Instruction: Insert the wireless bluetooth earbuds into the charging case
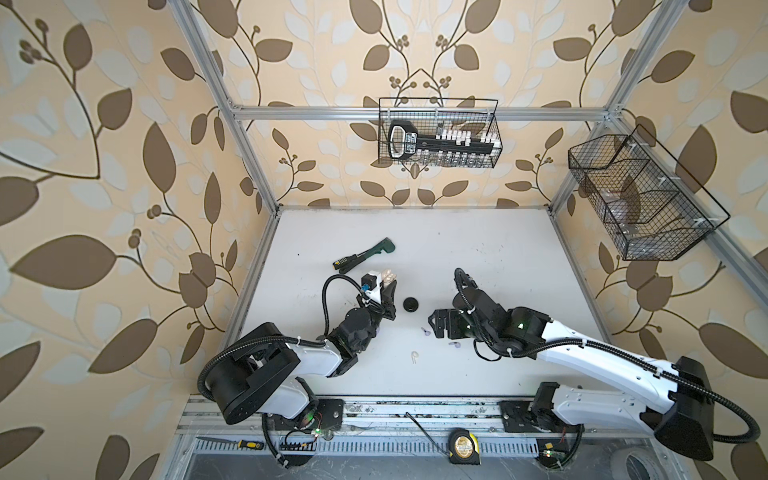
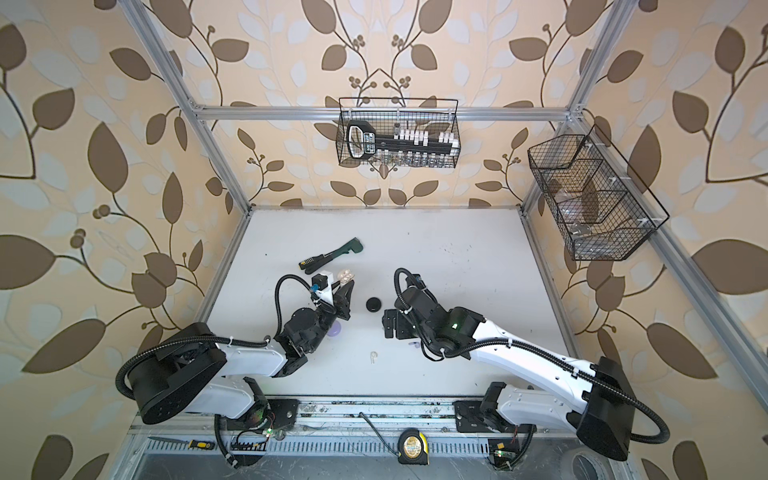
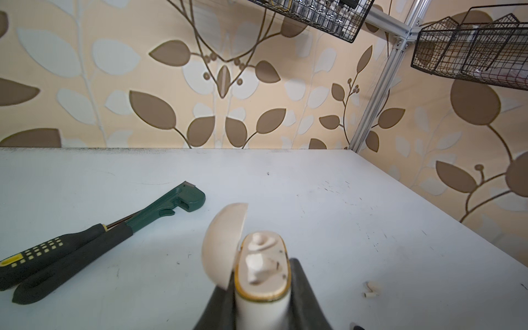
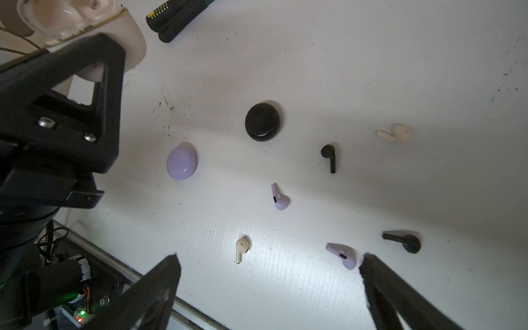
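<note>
Right hand (image 4: 270, 257) gapes over scattered earbuds (image 4: 341, 255); left hand (image 3: 261, 288) clamps open white charging case (image 3: 261, 311) near wrench (image 3: 171, 205).

Quick tally, by colour:
2 white earbuds (image 4: 242, 248), 2 black earbuds (image 4: 328, 155), 2 lilac earbuds (image 4: 280, 199); 1 ea. of white case (image 3: 261, 274), black case (image 4: 263, 121), lilac case (image 4: 181, 161); 2 wire baskets (image 1: 665, 232).
</note>
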`<state>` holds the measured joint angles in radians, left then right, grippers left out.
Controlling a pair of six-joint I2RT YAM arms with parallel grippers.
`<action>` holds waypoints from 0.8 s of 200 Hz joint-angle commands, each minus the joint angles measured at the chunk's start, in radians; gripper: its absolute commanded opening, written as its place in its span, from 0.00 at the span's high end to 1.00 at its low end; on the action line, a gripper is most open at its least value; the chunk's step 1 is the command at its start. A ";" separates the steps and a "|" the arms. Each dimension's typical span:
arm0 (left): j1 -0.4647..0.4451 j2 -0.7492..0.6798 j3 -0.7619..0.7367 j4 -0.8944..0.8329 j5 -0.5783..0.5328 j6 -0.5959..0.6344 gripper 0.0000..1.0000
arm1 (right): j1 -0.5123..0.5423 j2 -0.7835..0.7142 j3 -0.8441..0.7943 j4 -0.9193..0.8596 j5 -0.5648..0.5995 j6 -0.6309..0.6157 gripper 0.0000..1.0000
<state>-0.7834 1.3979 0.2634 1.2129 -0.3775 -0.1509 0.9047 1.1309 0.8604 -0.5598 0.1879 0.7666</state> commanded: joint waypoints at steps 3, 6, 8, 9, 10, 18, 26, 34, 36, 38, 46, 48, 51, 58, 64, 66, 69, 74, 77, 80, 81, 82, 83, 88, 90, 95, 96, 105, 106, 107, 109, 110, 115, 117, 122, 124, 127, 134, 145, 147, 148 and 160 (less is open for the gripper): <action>0.013 -0.012 0.002 0.048 -0.013 0.023 1.00 | -0.035 0.001 0.020 -0.042 -0.093 -0.088 0.00; 0.012 -0.012 0.001 0.048 -0.013 0.023 1.00 | -0.043 0.004 0.019 -0.052 -0.108 -0.087 0.00; 0.010 -0.013 0.001 0.048 -0.014 0.023 1.00 | -0.049 0.007 0.018 -0.057 -0.119 -0.086 0.00; 0.011 -0.013 0.002 0.048 -0.014 0.023 1.00 | -0.052 0.010 0.016 -0.058 -0.124 -0.085 0.00; 0.011 -0.013 0.002 0.048 -0.015 0.024 1.00 | -0.055 0.012 0.015 -0.059 -0.130 -0.084 0.00; 0.012 -0.013 0.002 0.048 -0.015 0.022 1.00 | -0.077 0.023 0.012 -0.066 -0.169 -0.079 0.00; 0.012 -0.012 0.001 0.048 -0.015 0.023 1.00 | -0.066 0.028 0.005 -0.048 -0.165 -0.086 0.00; 0.012 -0.013 0.000 0.049 -0.017 0.023 1.00 | -0.040 0.039 0.008 -0.048 -0.129 -0.083 0.00; 0.011 -0.014 0.000 0.050 -0.016 0.022 1.00 | -0.032 0.044 0.010 -0.051 -0.118 -0.083 0.00; 0.012 -0.014 -0.001 0.050 -0.017 0.023 1.00 | -0.024 0.049 0.013 -0.054 -0.109 -0.082 0.00; 0.012 -0.017 -0.001 0.050 -0.022 0.023 1.00 | 0.007 0.077 0.033 -0.073 -0.068 -0.074 0.00; 0.012 -0.017 -0.001 0.050 -0.023 0.023 1.00 | 0.017 0.086 0.040 -0.079 -0.059 -0.071 0.00; 0.012 -0.017 -0.001 0.048 -0.027 0.024 1.00 | 0.030 0.097 0.051 -0.086 -0.047 -0.067 0.00; 0.012 -0.019 -0.003 0.047 -0.038 0.025 1.00 | 0.055 0.132 0.075 -0.107 -0.022 -0.056 0.00; 0.012 -0.019 -0.003 0.043 -0.050 0.023 1.00 | 0.078 0.158 0.093 -0.124 0.000 -0.047 0.03; 0.012 -0.018 -0.003 0.042 -0.054 0.022 1.00 | 0.083 0.169 0.101 -0.128 0.006 -0.043 0.05; 0.013 -0.016 -0.004 0.040 -0.061 0.020 1.00 | 0.093 0.182 0.112 -0.134 0.013 -0.039 0.07; 0.012 -0.016 -0.007 0.039 -0.073 0.018 1.00 | 0.111 0.205 0.126 -0.141 0.030 -0.031 0.09; 0.012 -0.015 -0.007 0.038 -0.081 0.016 1.00 | 0.120 0.218 0.131 -0.141 0.036 -0.027 0.11; 0.012 -0.013 -0.007 0.037 -0.088 0.014 1.00 | 0.129 0.230 0.137 -0.141 0.040 -0.025 0.12; 0.012 -0.014 -0.007 0.037 -0.088 0.012 1.00 | 0.132 0.234 0.139 -0.141 0.041 -0.023 0.12; 0.012 -0.014 -0.008 0.037 -0.092 0.011 1.00 | 0.135 0.239 0.140 -0.140 0.042 -0.023 0.13; 0.012 -0.014 -0.009 0.036 -0.095 0.011 1.00 | 0.137 0.242 0.141 -0.140 0.043 -0.023 0.13; 0.012 -0.014 -0.010 0.034 -0.105 0.007 1.00 | 0.150 0.264 0.149 -0.137 0.045 -0.019 0.15; 0.012 -0.014 -0.011 0.033 -0.110 0.005 1.00 | 0.154 0.272 0.151 -0.137 0.045 -0.019 0.15; 0.012 -0.014 -0.012 0.032 -0.116 0.001 1.00 | 0.163 0.289 0.159 -0.134 0.044 -0.016 0.17; 0.012 -0.013 -0.012 0.031 -0.116 0.002 1.00 | 0.165 0.294 0.160 -0.134 0.044 -0.016 0.17; 0.012 -0.015 -0.013 0.031 -0.119 0.001 1.00 | 0.176 0.326 0.170 -0.128 0.037 -0.015 0.21; 0.012 -0.015 -0.013 0.031 -0.119 0.001 1.00 | 0.176 0.328 0.172 -0.127 0.037 -0.014 0.21; 0.012 -0.015 -0.013 0.031 -0.118 0.001 1.00 | 0.177 0.331 0.172 -0.126 0.037 -0.014 0.21; 0.012 -0.016 -0.014 0.031 -0.117 0.001 1.00 | 0.178 0.336 0.173 -0.125 0.035 -0.013 0.22; 0.012 -0.017 -0.014 0.031 -0.118 0.002 1.00 | 0.180 0.340 0.173 -0.124 0.034 -0.013 0.22; 0.012 -0.020 -0.013 0.029 -0.115 0.001 1.00 | 0.184 0.352 0.177 -0.119 0.032 -0.011 0.23; 0.012 -0.021 -0.013 0.027 -0.115 0.000 1.00 | 0.186 0.357 0.177 -0.117 0.032 -0.010 0.23; 0.012 -0.024 -0.012 0.023 -0.116 -0.001 1.00 | 0.190 0.368 0.179 -0.110 0.030 -0.009 0.24; 0.012 -0.024 -0.012 0.020 -0.115 -0.002 1.00 | 0.192 0.373 0.178 -0.107 0.030 -0.008 0.24; 0.012 -0.027 -0.011 0.017 -0.116 -0.002 1.00 | 0.194 0.379 0.179 -0.103 0.030 -0.007 0.24; 0.012 -0.030 -0.011 0.011 -0.118 -0.003 1.00 | 0.198 0.397 0.182 -0.098 0.030 -0.007 0.25; 0.012 -0.034 -0.009 0.004 -0.121 -0.003 1.00 | 0.202 0.423 0.190 -0.095 0.029 -0.007 0.27; 0.011 -0.034 -0.009 0.004 -0.123 -0.003 1.00 | 0.203 0.428 0.193 -0.095 0.028 -0.008 0.27; 0.011 -0.034 -0.010 0.004 -0.124 -0.003 1.00 | 0.203 0.431 0.194 -0.095 0.029 -0.008 0.27; 0.012 -0.034 -0.010 0.005 -0.122 -0.004 1.00 | 0.205 0.459 0.205 -0.097 0.032 -0.011 0.30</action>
<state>-0.7834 1.3956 0.2554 1.1862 -0.4587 -0.1406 1.1000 1.5406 1.0210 -0.6479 0.1951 0.7422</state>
